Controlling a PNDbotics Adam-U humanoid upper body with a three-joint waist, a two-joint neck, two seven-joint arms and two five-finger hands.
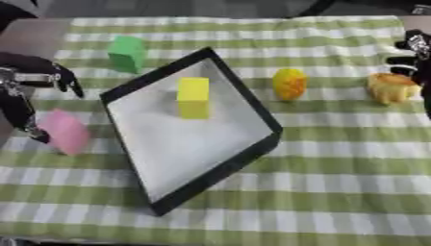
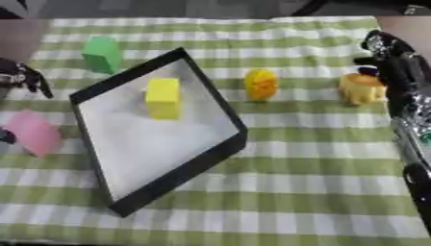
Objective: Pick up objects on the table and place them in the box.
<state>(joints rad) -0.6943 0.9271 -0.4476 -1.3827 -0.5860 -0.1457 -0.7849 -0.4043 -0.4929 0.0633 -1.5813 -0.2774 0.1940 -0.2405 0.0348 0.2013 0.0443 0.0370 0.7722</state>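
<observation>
A black-walled box (image 1: 252, 108) with a white floor sits askew on the green-checked worktop (image 1: 336, 182), and a yellow block (image 1: 193, 97) stands inside it. Left hand (image 1: 38, 77) hangs beside the pink object (image 1: 66, 130), fingers curled downward, holding nothing that shows. A green block (image 1: 127, 54) waits behind the box. A yellow-orange object (image 1: 289, 83) stands just right of the box. Right hand (image 2: 394, 57) is up against the orange object (image 2: 361, 88); whether its fingers grip it, cannot tell
</observation>
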